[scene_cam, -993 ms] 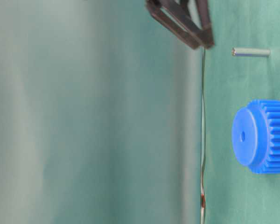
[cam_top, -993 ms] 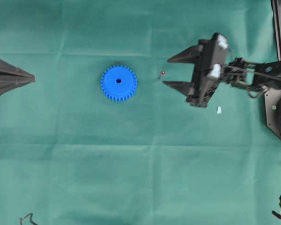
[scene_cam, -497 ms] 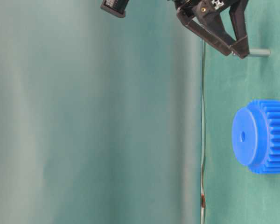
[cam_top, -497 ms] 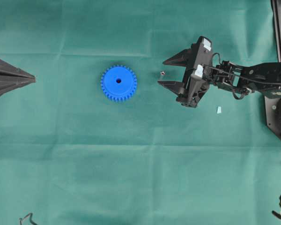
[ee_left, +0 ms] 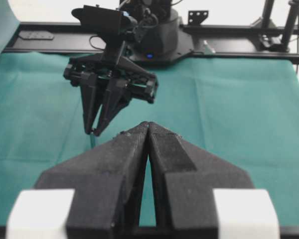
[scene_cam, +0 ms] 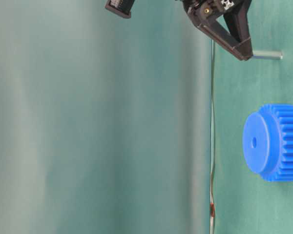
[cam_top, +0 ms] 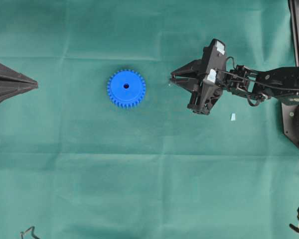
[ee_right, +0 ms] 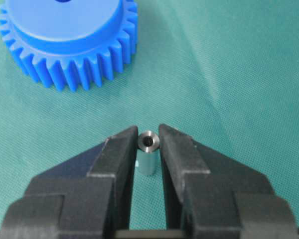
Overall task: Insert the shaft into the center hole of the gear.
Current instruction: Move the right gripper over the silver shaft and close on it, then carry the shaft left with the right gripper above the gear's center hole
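Shaft (ee_right: 148,152) stands upright on the green tabletop (cam_top: 139,174), right of the gear (cam_top: 126,88), pinched between the right hand's (ee_right: 148,141) nearly closed fingertips. Center hole (cam_top: 126,85) unfilled. Left hand (ee_left: 148,127) sits closed, empty, at far left.
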Robot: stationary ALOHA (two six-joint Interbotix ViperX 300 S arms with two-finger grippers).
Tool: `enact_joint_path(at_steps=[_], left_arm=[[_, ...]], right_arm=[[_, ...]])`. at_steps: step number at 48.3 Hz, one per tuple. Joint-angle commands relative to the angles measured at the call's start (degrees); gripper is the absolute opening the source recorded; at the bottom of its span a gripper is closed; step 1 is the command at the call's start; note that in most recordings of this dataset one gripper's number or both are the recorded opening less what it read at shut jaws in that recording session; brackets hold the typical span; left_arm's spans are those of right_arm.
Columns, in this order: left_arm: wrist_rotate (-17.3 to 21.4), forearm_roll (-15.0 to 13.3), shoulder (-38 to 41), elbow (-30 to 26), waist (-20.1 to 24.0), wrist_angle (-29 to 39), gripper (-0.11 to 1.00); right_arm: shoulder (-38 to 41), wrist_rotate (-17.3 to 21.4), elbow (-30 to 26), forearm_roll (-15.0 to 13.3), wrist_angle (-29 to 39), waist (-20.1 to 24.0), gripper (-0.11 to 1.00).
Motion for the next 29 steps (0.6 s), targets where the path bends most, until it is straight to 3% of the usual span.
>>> enact_joint_path(at_steps=[1,8,19,29], left_arm=[[0.0,0.1,0.4,-1.5,-0.2,0.0,0.0],[-0.1,0.1,0.4,-1.5,-0.2,0.2,0.0],[-0.1,0.1,0.4,-1.5,-0.2,0.2,0.0],[-0.1,0.1,0.4,-1.5,-0.1,0.2,0.0]], right_arm=[[-0.6,0.0,-0.8,0.2,-0.1,0.2,0.16],[-2.6,-0.4,-1.6,0.2,1.1,0.2,0.16],[-9.1,-1.7,-3.7,-0.5,8.8,0.2,0.16],[-9.7,-1.9,-6.3,-0.5,11.8,0.5,0.16]])
